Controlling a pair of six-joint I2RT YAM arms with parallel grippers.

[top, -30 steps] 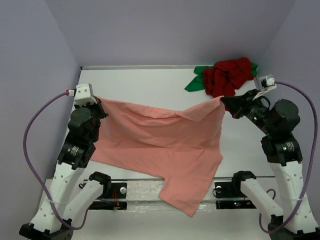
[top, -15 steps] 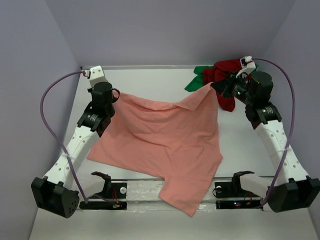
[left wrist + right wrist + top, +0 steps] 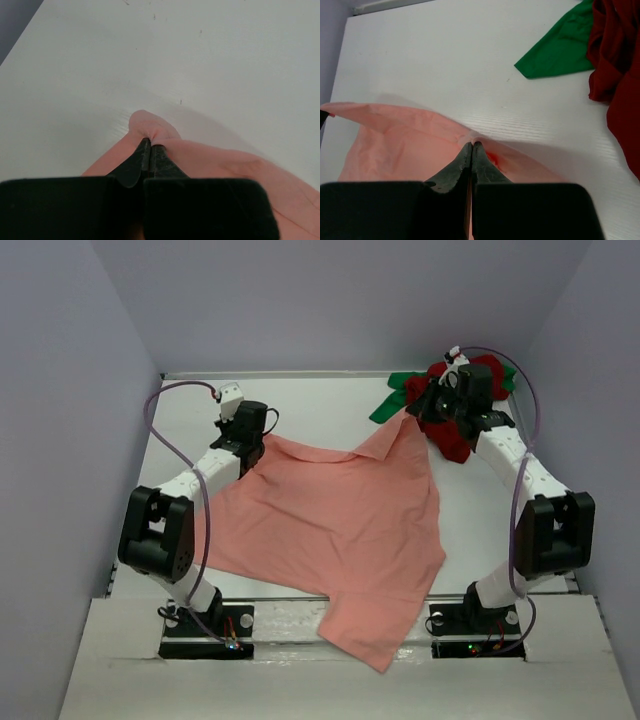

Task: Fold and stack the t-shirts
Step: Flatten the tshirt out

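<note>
Pink shirt (image 3: 330,530): lay spread over the middle of the table (image 3: 300,400), with one lower flap draped past the near edge between the two arm bases. Was held by its two far corners, one in each hand.

Left hand (image 3: 262,440): was clenched on the far-left corner, with a small nub of cloth bunched just past the fingertips, low over the table.

Right hand (image 3: 412,412): was clenched on the far-right corner, with the cloth peaked up into the tips. Sat just beside the green shirt (image 3: 390,405) and the dark red shirt (image 3: 455,445), both heaped in the far-right corner of the table.

Held edge: ran left to right between the two hands, slack in the middle and not drawn taut. Trailed from there toward the bases, so lay wholly on the near side of both hands. Neither arm nearer than the other; one corner each.

Arm pose: both reached well out over the far half of the table, the right forearm passing over the dark red shirt.

Judged as the spreading step, with no fold made yet. Next move judged to depend on pulling the held edge straight without snagging the heap beside the right hand.
</note>
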